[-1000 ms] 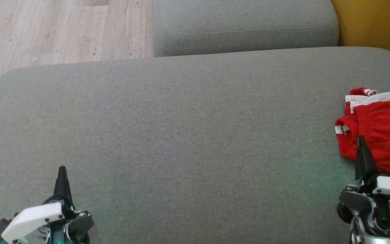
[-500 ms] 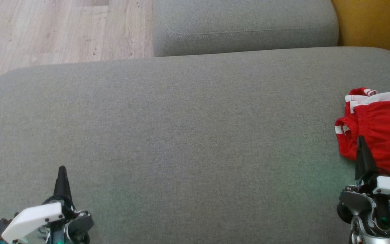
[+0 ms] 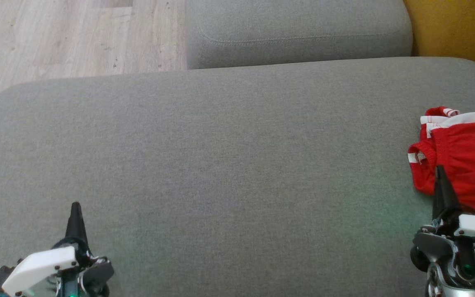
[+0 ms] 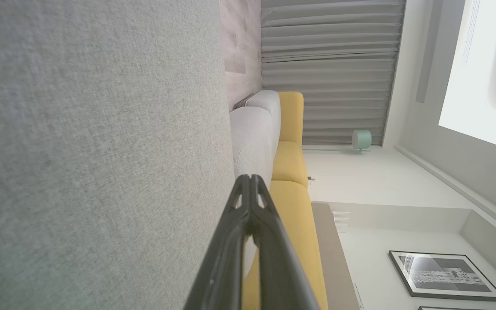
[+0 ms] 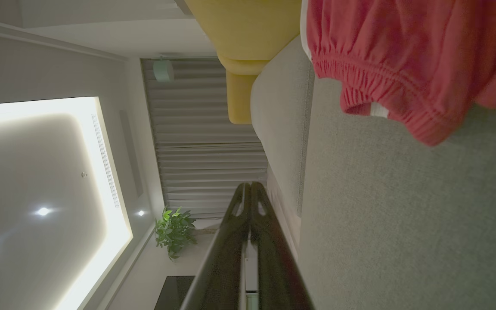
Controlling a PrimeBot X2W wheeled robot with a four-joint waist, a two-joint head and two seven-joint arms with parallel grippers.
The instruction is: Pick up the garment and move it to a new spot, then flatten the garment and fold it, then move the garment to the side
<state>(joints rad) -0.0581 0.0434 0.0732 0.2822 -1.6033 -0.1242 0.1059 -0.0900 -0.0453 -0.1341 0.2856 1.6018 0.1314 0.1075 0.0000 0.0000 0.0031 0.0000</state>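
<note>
Our head cam sits up high, facing forward and looking steeply down on the grey seat (image 3: 237,165), with a bit of floor (image 3: 56,37) at top left. Both wrist cams are low, close to the seat and rolled sideways, each peering along its own tool. The left tool (image 4: 250,177) has the seat on its left, the right tool (image 5: 250,185) on its right. We get the shorts (image 5: 403,56) in the head and right wrist views. Both wrist views catch the curtain (image 4: 330,64) and yellow sofa (image 4: 291,159).
</note>
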